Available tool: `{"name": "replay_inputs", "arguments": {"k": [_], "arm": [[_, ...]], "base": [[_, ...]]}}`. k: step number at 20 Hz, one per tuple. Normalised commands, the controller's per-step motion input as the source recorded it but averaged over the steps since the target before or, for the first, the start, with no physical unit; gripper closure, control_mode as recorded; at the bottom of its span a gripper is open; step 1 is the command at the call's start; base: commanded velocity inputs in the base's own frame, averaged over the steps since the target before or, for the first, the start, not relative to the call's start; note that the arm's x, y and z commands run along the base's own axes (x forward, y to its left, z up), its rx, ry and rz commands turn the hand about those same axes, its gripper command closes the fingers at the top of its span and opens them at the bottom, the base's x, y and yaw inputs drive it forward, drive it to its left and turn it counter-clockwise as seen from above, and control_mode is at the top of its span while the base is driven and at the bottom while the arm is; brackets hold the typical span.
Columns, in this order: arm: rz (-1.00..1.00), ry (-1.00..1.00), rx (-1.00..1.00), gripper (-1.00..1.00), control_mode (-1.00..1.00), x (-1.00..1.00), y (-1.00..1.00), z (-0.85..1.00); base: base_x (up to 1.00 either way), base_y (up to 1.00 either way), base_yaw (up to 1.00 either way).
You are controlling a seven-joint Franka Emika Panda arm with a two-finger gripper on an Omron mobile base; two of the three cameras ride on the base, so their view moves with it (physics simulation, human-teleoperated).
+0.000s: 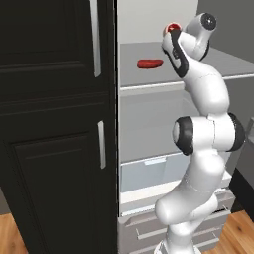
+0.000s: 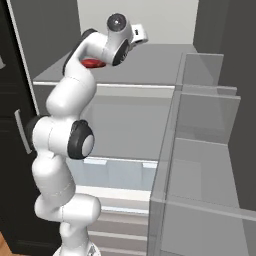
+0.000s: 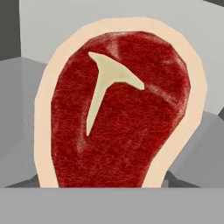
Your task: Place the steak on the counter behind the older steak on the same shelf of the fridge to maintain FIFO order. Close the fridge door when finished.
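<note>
From the left base view, I am reaching my arm up into the open fridge, with the steak showing as a small red and cream lump at the wrist, at about one o'clock from the older steak, which is lying flat and dark red on the shelf. To do this step well, I judge I should be carrying the cut deeper, past the older steak toward the back wall, and lowering it until it is resting on the shelf before letting go. From the right base view, my arm is bending over the same shelf, and the older steak is peeking out as a red sliver beside my elbow, at about seven o'clock from my wrist. From the hand view, the steak is looming close: a thick rounded cut, deep red and marbled, with a pale T-shaped bone mark toward eleven o'clock and a cream fat rim all round. My fingertips are hidden, so I judge I am grasping it, though I cannot tell for sure.
</note>
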Motion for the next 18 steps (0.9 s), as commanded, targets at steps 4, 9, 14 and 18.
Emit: {"name": "replay_inputs", "arguments": {"k": [4,9,14,18], "arm": [[0.0,0.03,0.01,1.0,-1.0,0.76,0.0,0.0],[0.0,0.15,0.0,1.0,-1.0,0.78,0.0,-0.09],[0.01,0.09,0.01,1.0,-1.0,0.8,0.0,-0.03],[0.05,0.04,0.02,1.0,-1.0,0.66,0.01,-0.02]], "base": [[0.0,0.0,0.0],[0.0,0.0,0.0],[0.0,0.0,0.0],[0.0,0.0,0.0]]}}
